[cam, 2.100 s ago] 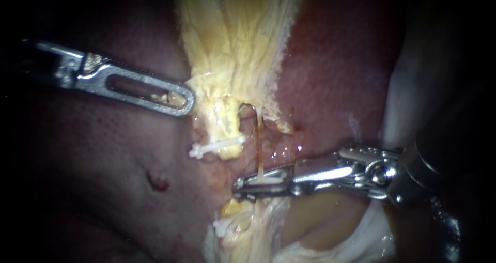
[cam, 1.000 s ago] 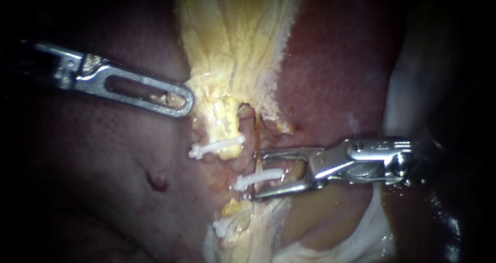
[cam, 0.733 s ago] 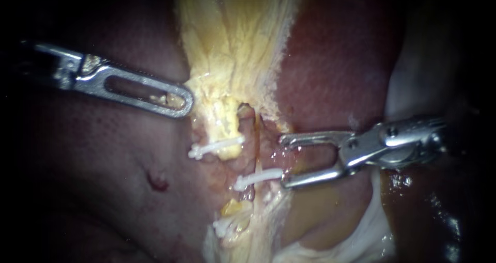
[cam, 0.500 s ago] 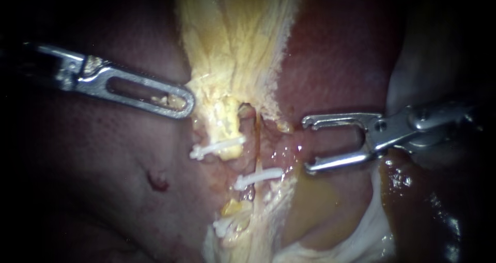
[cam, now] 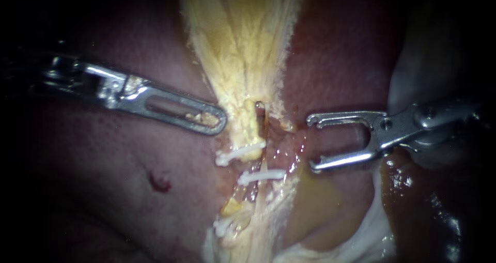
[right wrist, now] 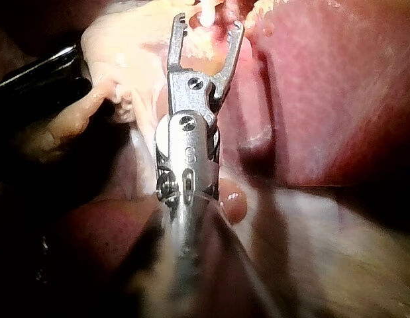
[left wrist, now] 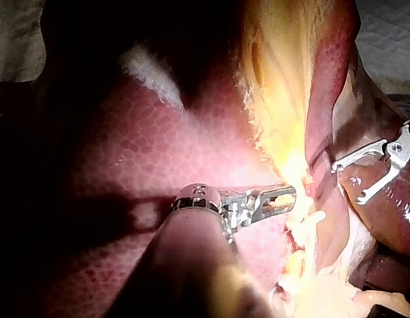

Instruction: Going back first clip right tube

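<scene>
The right instrument (cam: pixel 311 143) holds its jaws open, empty, just short of the clip (cam: pixel 261 176) on the right tube (cam: pixel 262 123), while the left instrument (cam: pixel 219 124) grips yellow tissue (cam: pixel 245 131).

Right instrument's shaft (right wrist: pixel 189 265) blurred

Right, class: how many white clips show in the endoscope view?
3: upper clip beside the left instrument, middle clip facing the right instrument, whose jaws are open, lower clip below both. More may be hidden.
</scene>
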Controlling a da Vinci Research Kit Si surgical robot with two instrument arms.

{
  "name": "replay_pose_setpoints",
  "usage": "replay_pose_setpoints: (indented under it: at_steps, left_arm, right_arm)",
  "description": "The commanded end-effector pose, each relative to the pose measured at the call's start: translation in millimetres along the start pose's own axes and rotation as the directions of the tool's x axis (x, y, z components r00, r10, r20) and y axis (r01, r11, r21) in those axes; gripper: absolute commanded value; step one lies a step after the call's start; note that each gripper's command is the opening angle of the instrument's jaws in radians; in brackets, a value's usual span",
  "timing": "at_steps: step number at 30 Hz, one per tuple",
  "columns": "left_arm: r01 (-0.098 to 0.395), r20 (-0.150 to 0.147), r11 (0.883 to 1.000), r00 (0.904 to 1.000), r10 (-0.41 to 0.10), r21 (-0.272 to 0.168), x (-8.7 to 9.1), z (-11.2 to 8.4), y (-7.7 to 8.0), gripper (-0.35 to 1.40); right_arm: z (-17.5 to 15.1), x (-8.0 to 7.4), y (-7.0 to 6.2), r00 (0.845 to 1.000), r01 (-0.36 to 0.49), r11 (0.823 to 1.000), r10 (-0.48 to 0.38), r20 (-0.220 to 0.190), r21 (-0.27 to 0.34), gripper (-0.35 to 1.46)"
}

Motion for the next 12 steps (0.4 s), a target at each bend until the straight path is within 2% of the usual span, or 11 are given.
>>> replay_pose_setpoints:
  at_steps: [1, 5, 12]
  left_arm:
    - [0.000, -0.001, 1.000, 1.0000, 0.000, -0.002, 0.0, 0.0, 0.2, -0.35]
    - [-0.001, -0.003, 1.000, 1.0000, 0.001, 0.000, -0.1, 0.1, 0.6, -0.35]
    - [0.000, -0.003, 1.000, 1.0000, 0.000, 0.000, -0.2, 0.0, 0.5, -0.35]
  right_arm:
    - [0.0, 0.0, 0.0, 1.000, 0.006, 1.000, -0.006, 0.000, 0.000, 0.50]
    - [0.1, 0.1, 0.0, 1.000, 0.006, 1.000, -0.006, 0.000, -0.001, 0.50]
    - [0.1, 0.1, -0.1, 1.000, 0.006, 1.000, -0.006, 0.000, -0.001, 0.50]
